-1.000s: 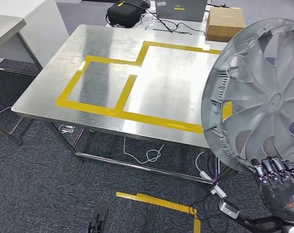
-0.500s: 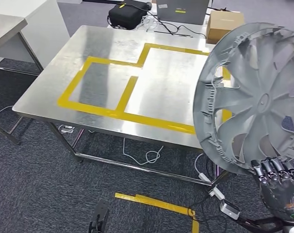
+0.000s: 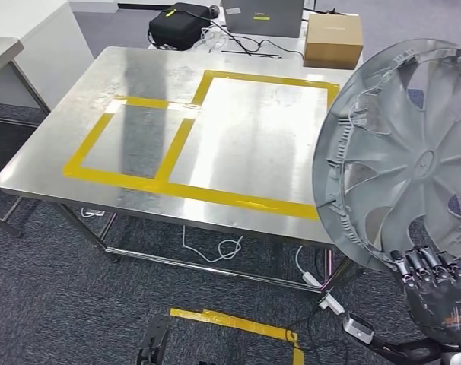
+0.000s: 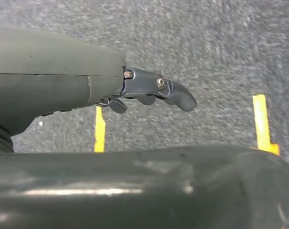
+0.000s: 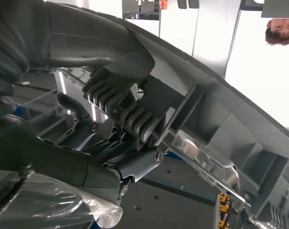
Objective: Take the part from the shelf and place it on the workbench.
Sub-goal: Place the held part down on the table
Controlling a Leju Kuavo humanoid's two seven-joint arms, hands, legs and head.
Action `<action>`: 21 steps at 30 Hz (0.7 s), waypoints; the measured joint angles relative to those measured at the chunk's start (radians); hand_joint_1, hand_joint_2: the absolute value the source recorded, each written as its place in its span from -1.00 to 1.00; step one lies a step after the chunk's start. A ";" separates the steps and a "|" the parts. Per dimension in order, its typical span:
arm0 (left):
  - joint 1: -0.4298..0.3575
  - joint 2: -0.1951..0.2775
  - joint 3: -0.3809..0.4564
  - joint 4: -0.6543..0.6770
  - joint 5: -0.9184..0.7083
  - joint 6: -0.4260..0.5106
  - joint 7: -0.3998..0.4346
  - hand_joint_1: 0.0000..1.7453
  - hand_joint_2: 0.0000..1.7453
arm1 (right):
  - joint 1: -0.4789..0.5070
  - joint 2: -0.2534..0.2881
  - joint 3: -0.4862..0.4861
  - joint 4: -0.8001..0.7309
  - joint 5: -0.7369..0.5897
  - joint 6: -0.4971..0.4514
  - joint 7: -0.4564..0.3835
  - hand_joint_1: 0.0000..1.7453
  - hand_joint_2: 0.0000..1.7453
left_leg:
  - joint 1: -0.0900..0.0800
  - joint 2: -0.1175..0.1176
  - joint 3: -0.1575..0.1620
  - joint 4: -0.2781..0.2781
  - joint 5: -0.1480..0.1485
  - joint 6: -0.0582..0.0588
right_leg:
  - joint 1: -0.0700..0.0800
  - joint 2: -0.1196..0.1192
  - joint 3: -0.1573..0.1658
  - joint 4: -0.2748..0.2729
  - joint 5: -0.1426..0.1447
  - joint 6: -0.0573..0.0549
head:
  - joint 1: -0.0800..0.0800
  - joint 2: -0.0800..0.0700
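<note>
Right hand (image 3: 437, 289) clamped on lower rim of the wheel cover (image 3: 400, 152), fingers (image 3: 423, 260) hooked over the edge from below. Right wrist view confirms: thumb and fingers (image 5: 121, 107) pinching the ribbed rim section (image 5: 208, 129). Cover carried upright, inner face with clips toward the camera, off the right end of the workbench (image 3: 79, 152), overlapping its near right corner in head view. Not touching the bench as far as can be told.

Edge grip probably chosen because a disc this wide gives nothing else to hold one-handed; upright carry keeps it clear of the body and legs while walking.

Left hand (image 4: 150, 90) hanging low over the carpet, holding nothing. Seen edge-on, so cannot tell whether fingers are spread or curled. Likely parked down to stay out of the way.

Yellow tape outline (image 3: 176, 144) on the bench: small box to the left, large box (image 3: 257, 137) nearest the cover. Large box looks like the intended drop zone, sized about right for the disc. Bench top inside both boxes bare metal.

Behind the bench: cardboard box (image 3: 333, 39), black bag (image 3: 173, 26), cables. Under the bench near the cover: power strip (image 3: 332, 303) and loose cords, trip risk on approach.

Judgement: part off the shelf, transport leg nearly done, placement pending. Next needs tilting the cover flat before release.
</note>
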 joint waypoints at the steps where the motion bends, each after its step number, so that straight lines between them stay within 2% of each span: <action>1: -0.001 0.002 0.000 0.000 0.000 0.000 -0.001 -1.00 -1.00 | -0.001 0.000 0.000 0.001 0.000 0.000 0.000 1.00 1.00 | -0.007 -0.004 0.019 -0.057 0.037 0.020 | 0.004 0.001 0.006 -0.001 -0.004 -0.001 | 0.004 0.000; 2: -0.001 0.003 0.001 0.000 0.001 0.000 -0.002 -1.00 -1.00 | -0.002 0.000 0.001 0.003 0.000 0.000 0.000 1.00 1.00 | -0.015 -0.008 0.036 -0.105 0.060 0.035 | 0.004 0.003 0.008 -0.001 -0.007 0.000 | 0.008 0.000; 3: -0.002 0.003 0.002 0.000 0.001 0.000 -0.003 -1.00 -1.00 | -0.003 0.000 0.002 0.005 0.000 0.000 0.000 1.00 1.00 | -0.021 -0.011 0.045 -0.133 0.065 0.046 | 0.002 0.004 0.006 -0.002 -0.008 0.003 | 0.009 0.000; 4: -0.002 0.003 0.002 0.000 0.001 -0.001 -0.003 -1.00 -1.00 | -0.005 0.000 0.002 0.008 -0.001 0.000 0.001 1.00 1.00 | -0.024 -0.011 0.049 -0.144 0.060 0.050 | 0.001 0.005 0.003 -0.003 -0.008 0.007 | 0.009 0.000; 6: -0.002 0.001 0.003 0.000 0.002 -0.001 -0.004 -1.00 -1.00 | -0.008 -0.001 0.003 0.012 -0.002 0.000 0.001 1.00 1.00 | -0.022 -0.010 0.061 -0.175 0.057 0.045 | -0.001 0.003 -0.001 -0.007 -0.009 0.016 | 0.002 0.000; 8: -0.003 -0.002 0.004 0.000 0.003 -0.001 -0.004 -1.00 -1.00 | -0.016 -0.004 0.002 0.021 -0.004 0.000 0.000 1.00 1.00 | -0.011 -0.008 0.078 -0.200 0.061 0.036 | 0.001 0.000 -0.020 0.029 -0.029 0.025 | 0.004 0.000; 9: -0.004 -0.003 0.004 0.000 0.003 -0.002 -0.004 -1.00 -1.00 | -0.022 -0.006 0.002 0.027 -0.006 0.000 -0.001 1.00 1.00 | -0.008 -0.007 0.085 -0.207 0.062 0.032 | -0.002 -0.002 -0.046 0.077 -0.050 0.030 | 0.005 0.000; 11: -0.005 -0.006 0.005 0.000 0.002 -0.003 -0.005 -1.00 -1.00 | -0.032 -0.007 0.002 0.043 -0.008 0.001 -0.004 1.00 1.00 | -0.006 -0.007 0.090 -0.208 0.058 0.030 | -0.007 -0.003 -0.121 0.203 -0.091 0.042 | 0.005 0.000; 12: -0.005 -0.006 0.005 0.000 0.002 -0.004 -0.004 -1.00 -1.00 | -0.036 -0.008 0.002 0.051 -0.010 0.002 -0.008 1.00 1.00 | -0.005 -0.007 0.093 -0.208 0.054 0.027 | -0.011 -0.004 -0.151 0.245 -0.094 0.048 | 0.005 0.000; 13: -0.004 -0.007 0.005 0.000 0.002 -0.004 -0.004 -1.00 -1.00 | -0.040 -0.008 0.002 0.060 -0.011 0.003 -0.012 1.00 1.00 | -0.004 -0.007 0.098 -0.207 0.050 0.023 | -0.015 -0.005 -0.164 0.252 -0.078 0.053 | 0.005 0.000; 14: -0.004 -0.008 0.006 0.000 0.002 -0.005 -0.004 -1.00 -1.00 | -0.046 -0.008 0.002 0.069 -0.014 0.005 -0.016 1.00 1.00 | -0.001 -0.007 0.105 -0.206 0.044 0.019 | -0.019 -0.007 -0.156 0.218 -0.042 0.058 | 0.005 0.000; 15: -0.005 -0.009 0.006 0.000 0.001 -0.007 -0.003 -1.00 -1.00 | -0.053 -0.009 0.002 0.078 -0.017 0.008 -0.020 1.00 1.00 | 0.001 -0.007 0.111 -0.204 0.037 0.013 | -0.023 -0.010 -0.131 0.153 0.003 0.063 | 0.005 0.000; 16: -0.006 -0.009 0.006 0.000 0.000 -0.009 -0.003 -1.00 -1.00 | -0.063 -0.010 0.003 0.090 -0.022 0.012 -0.023 1.00 1.00 | 0.002 -0.007 0.115 -0.200 0.030 0.006 | -0.024 -0.014 -0.102 0.088 0.034 0.068 | 0.006 0.000; 17: -0.007 -0.010 0.006 0.000 -0.002 -0.010 -0.002 -1.00 -1.00 | -0.072 -0.011 0.004 0.100 -0.026 0.016 -0.027 1.00 1.00 | 0.001 -0.007 0.116 -0.194 0.024 0.000 | -0.025 -0.017 -0.076 0.036 0.051 0.066 | 0.008 0.000; 18: -0.008 -0.010 0.006 0.000 -0.002 -0.011 0.000 -1.00 -1.00 | -0.080 -0.011 0.006 0.109 -0.030 0.018 -0.030 1.00 1.00 | -0.001 -0.008 0.115 -0.190 0.020 -0.006 | -0.025 -0.018 -0.060 0.006 0.054 0.061 | 0.008 0.000; 21: -0.008 -0.010 0.006 0.000 -0.003 -0.012 0.003 -1.00 -1.00 | -0.089 -0.012 0.009 0.124 -0.033 0.022 -0.034 1.00 1.00 | -0.003 -0.007 0.113 -0.185 0.012 -0.016 | -0.023 -0.015 -0.052 -0.001 0.042 0.035 | 0.004 0.000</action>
